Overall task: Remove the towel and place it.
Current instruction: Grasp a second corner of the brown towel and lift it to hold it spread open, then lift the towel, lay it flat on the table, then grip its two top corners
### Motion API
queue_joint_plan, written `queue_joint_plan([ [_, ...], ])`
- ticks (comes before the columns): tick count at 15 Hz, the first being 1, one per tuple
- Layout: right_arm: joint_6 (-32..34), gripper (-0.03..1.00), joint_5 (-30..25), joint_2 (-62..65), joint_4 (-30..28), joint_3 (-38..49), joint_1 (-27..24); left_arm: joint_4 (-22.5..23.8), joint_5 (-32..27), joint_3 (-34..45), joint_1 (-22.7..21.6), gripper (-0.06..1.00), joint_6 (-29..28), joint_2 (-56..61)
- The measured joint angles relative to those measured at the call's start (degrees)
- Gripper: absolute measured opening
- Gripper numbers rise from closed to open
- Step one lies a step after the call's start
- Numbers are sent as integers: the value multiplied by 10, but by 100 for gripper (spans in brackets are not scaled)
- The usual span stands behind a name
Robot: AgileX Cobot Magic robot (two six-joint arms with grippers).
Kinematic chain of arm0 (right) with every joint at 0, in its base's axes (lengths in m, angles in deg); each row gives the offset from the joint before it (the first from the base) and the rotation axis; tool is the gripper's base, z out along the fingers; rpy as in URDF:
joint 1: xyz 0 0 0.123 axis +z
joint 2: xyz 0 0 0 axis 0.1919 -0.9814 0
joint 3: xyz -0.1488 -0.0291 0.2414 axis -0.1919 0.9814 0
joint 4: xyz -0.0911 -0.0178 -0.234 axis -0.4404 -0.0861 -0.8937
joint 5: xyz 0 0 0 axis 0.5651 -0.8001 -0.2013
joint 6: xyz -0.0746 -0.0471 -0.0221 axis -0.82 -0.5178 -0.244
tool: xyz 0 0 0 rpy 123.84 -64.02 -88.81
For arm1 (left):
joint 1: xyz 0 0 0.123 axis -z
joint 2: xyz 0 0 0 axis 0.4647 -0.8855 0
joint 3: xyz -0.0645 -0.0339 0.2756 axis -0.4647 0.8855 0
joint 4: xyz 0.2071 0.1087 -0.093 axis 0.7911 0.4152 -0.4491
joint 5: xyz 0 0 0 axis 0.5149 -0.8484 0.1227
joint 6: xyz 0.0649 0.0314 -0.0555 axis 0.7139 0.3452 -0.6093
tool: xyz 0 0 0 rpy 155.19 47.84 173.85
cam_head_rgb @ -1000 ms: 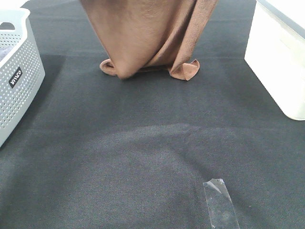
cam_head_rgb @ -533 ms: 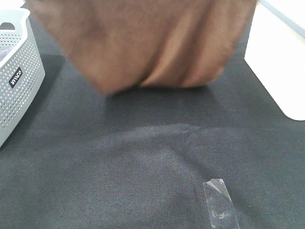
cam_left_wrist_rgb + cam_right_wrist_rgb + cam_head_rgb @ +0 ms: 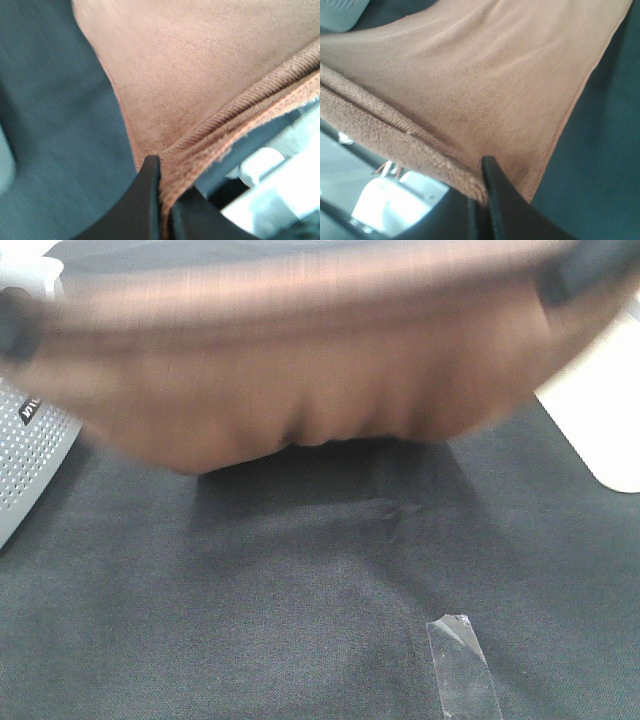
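On your left, the left gripper is clamped on the stitched hem of the towel, with the brown cloth pinched between its black jaws; in the high view that arm's end is only a dark smear at the towel's left corner. Below it stands a white perforated basket, and its small dark label is half covered and too blurred for you to read; the towel hides whatever is inside. The towel itself hangs stretched wide between your two arms over the far half of the black bench, motion-blurred, its lower edge sagging in the middle above its own shadow. Nearer the camera, a strip of clear tape lies flat on the bench. At the right sits a white bin, its contents out of sight, and the right gripper is likewise closed tight on the towel's hem at the upper right corner
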Motion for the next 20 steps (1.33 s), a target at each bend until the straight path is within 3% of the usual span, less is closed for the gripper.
queue_joint_plan([
  [8, 15, 0, 3, 111, 42, 184, 1, -75, 11, 187, 2, 0, 7, 95],
  [15, -23, 0, 11, 36, 35, 280, 1, -103, 11, 257, 2, 0, 9, 69],
  [20, -32, 0, 11, 51, 69, 348, 1, -141, 11, 323, -1, 0, 7, 69],
])
